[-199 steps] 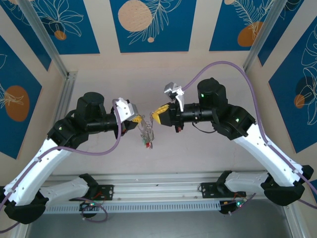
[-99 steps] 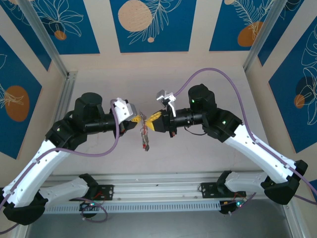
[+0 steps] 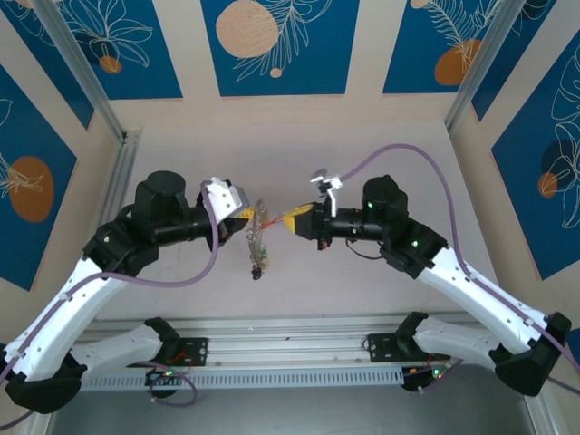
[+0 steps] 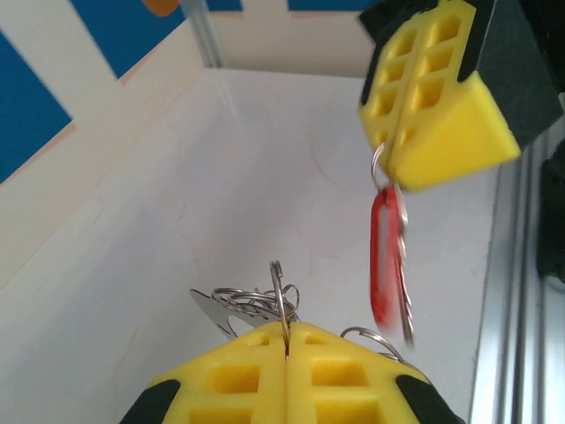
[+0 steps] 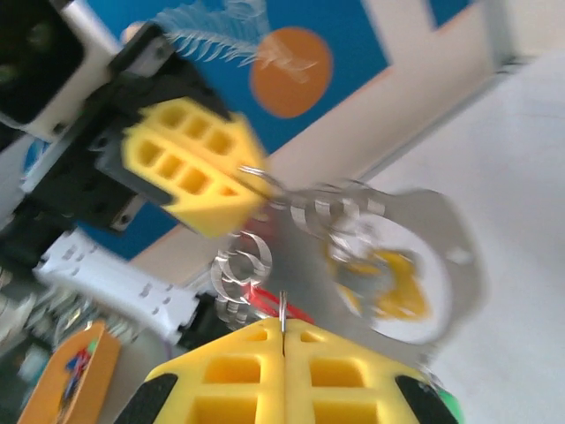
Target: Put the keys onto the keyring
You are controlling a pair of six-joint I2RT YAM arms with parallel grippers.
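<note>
Above mid-table, left gripper (image 3: 243,214) clamped on the keyring (image 5: 466,256), keys (image 3: 257,258) dangling below; right gripper (image 3: 288,220) pinching a red key (image 4: 385,256) by its top.

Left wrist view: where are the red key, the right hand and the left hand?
red key (image 4: 381,256), left wrist view, its red plastic head.
right hand (image 4: 395,157), left wrist view, tip seam of yellow fingers.
left hand (image 4: 287,336), left wrist view, seam between its fingertips.
</note>
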